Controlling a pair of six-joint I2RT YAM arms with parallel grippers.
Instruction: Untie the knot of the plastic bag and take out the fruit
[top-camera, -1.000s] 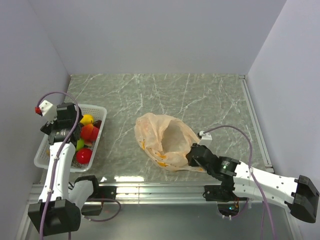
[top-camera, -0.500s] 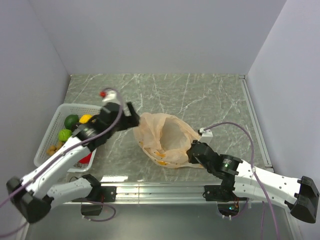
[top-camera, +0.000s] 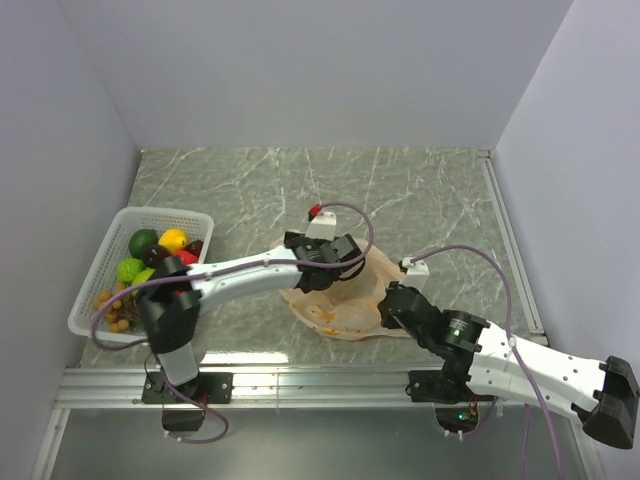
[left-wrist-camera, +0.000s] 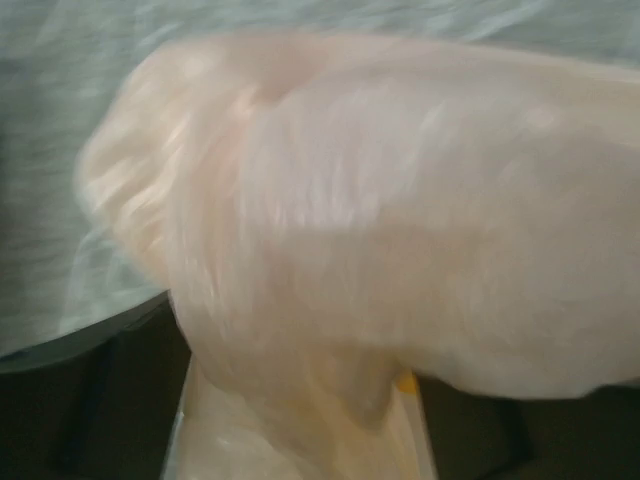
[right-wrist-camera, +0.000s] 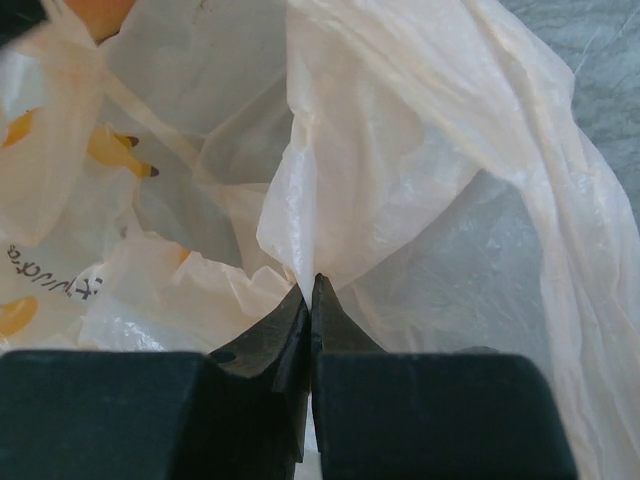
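A grey-green marbled tabletop (top-camera: 420, 190) fills a bay closed in by plain pale walls. Near its front middle lies the thin, crinkly, translucent pale-peach plastic bag (top-camera: 345, 310) with orange-yellow printed marks, slumped open on the stone.

At the bag's right edge, the right gripper (right-wrist-camera: 311, 292) has its two black fingers pressed together on a fold of the film; the wrist view shows the plastic rising straight out of the closed tips, with the bag's pale inside and its yellow prints spread to the left. In the overhead view this gripper (top-camera: 390, 307) sits just at the bag's right rim.

The left gripper (top-camera: 335, 268) is over the bag's upper half, its arm reaching across from the left. Its fingers are hidden by the wrist from above, and its own camera shows them standing wide apart, with blurred peach plastic between and over them.

Well to the left, a white lattice plastic basket (top-camera: 95, 305) holds small round toy fruits (top-camera: 158, 252), green, yellow, red and dark purple.
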